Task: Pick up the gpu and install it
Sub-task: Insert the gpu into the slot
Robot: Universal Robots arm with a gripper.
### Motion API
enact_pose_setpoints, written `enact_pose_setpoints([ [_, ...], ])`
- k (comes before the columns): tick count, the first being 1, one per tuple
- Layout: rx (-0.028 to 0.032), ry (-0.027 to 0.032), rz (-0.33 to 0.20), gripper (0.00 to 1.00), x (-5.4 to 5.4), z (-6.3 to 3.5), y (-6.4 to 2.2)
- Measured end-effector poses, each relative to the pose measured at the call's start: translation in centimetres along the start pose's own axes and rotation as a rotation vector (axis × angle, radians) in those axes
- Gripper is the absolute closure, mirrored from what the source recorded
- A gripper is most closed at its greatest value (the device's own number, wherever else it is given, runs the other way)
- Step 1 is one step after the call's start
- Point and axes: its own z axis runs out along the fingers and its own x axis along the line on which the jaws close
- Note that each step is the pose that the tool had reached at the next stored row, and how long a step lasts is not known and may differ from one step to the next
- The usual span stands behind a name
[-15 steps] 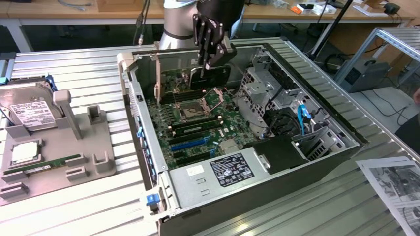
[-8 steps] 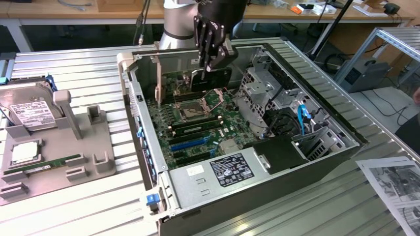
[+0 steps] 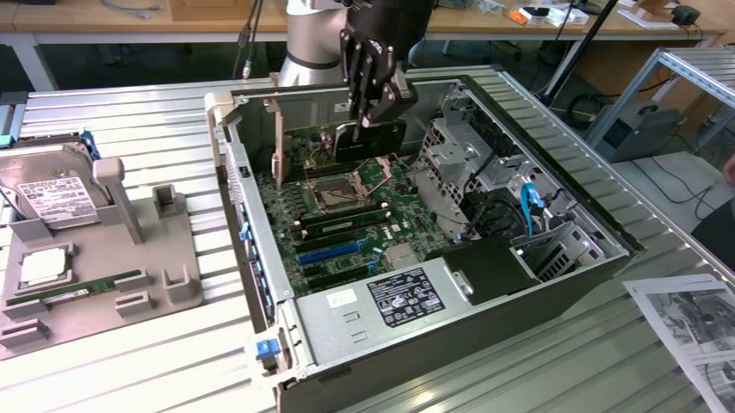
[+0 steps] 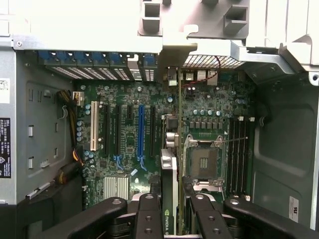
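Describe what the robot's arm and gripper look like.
The arm is a smooth, rounded silver-grey tube. The gripper at its end is black, built from jointed link bars. In the wrist view its fingers are matte black bars with round pivot pins and small screw holes. No markings are readable on either.

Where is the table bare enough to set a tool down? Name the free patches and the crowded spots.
Free: table slats between the grey fixture and the computer case; slats between case and papers. Crowded: inside the case, where the gripper holds the gpu; the fixture, with its hard drive.
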Motion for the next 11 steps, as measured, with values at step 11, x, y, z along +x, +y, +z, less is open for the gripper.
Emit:
enact_pose_setpoints([
  [11, -0.0004, -0.0001, 0.000, 0.73, 0.02, 0.84, -0.03],
])
